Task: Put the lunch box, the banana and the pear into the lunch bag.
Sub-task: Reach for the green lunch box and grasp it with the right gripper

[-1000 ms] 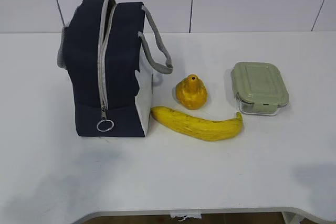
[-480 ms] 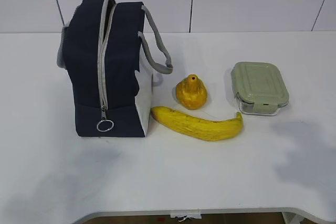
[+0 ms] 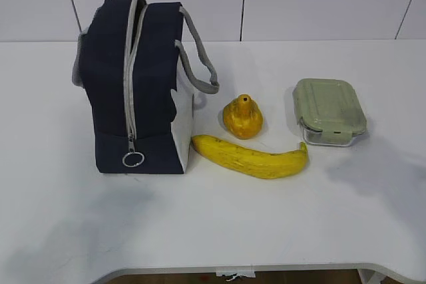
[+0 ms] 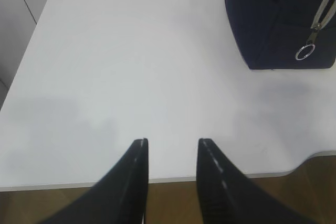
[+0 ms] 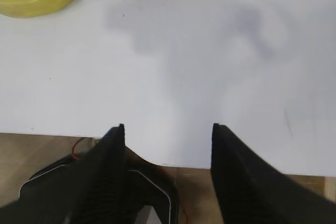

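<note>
The broad white table (image 3: 266, 231) carries everything. Largest on it is the boxy navy-blue fabric lunch bag (image 3: 110, 98), standing upright at the left with its grey zipper (image 3: 130, 64) run open, the ring pull (image 3: 133, 159) hanging low near its base, and grey webbing handles (image 3: 198, 58) drooping to the right. Next, the long curved yellow banana (image 3: 251, 157) lies just right of the bag's base, one tip nearly touching its white lower panel. The small clear lunch box with a sage-green lid (image 3: 329, 110) sits at the right, apart from the fruit. The squat yellow-orange pear (image 3: 243, 118) stands upright just behind the banana. The left end effector (image 4: 172, 150) hovers open over bare table near the front edge, holding nothing; the right end effector (image 5: 167, 135) is likewise spread open and empty at the table's front edge.
</note>
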